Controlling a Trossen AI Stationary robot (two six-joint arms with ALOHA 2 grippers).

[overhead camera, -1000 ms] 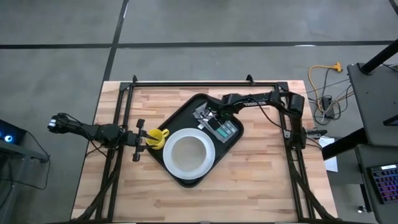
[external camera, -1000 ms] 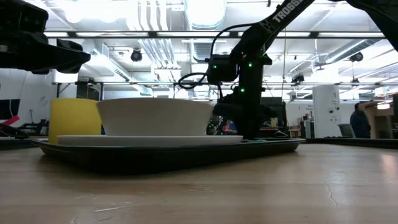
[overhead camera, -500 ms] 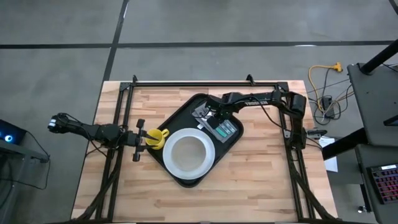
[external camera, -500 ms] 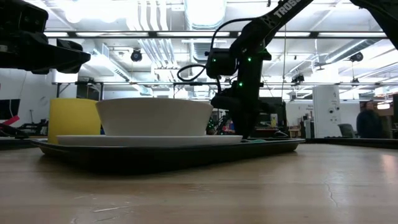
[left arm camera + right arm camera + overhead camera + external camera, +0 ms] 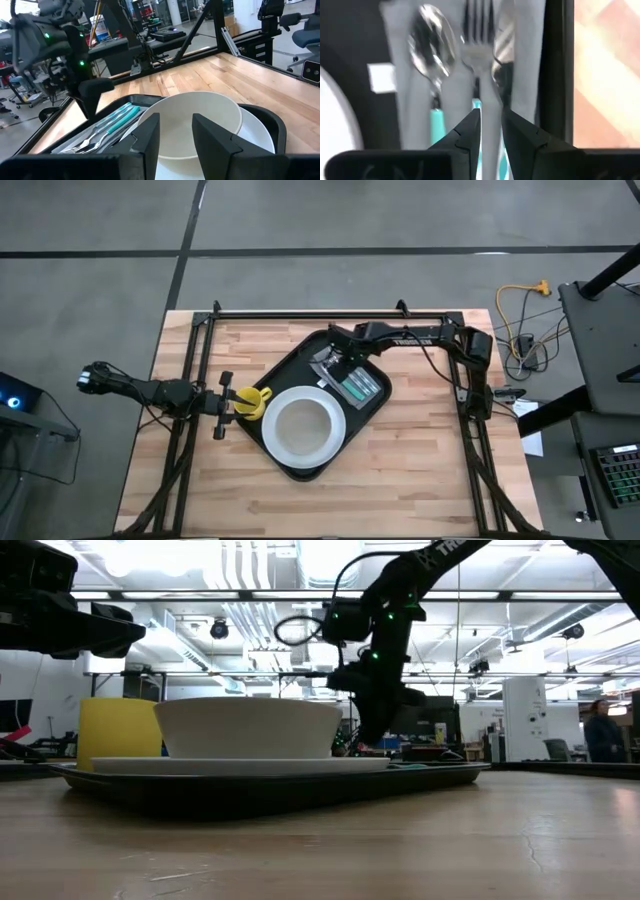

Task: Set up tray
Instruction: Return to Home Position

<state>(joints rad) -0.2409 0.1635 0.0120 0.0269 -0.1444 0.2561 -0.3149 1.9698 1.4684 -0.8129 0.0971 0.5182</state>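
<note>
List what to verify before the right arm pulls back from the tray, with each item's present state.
1. The right pincer holds nothing: ok, fingers apart with nothing between them.
2. The spoon, fork and knife lie side by side on the gray napkin: ok.
3. The napkin sits inside the rim of the tray: ok.
4. The bowl stands on the white plate on the tray: ok.
5. The left pincer is apart from the yellow cup: cannot tell; they sit close together in the high view.

- White bowl (image 5: 250, 727) sits on a white plate (image 5: 340, 765).
- Yellow cup (image 5: 118, 730) stands just left of the bowl.
- Cutlery (image 5: 107, 127) lies on a gray napkin (image 5: 532, 60), far right of the bowl.
</note>
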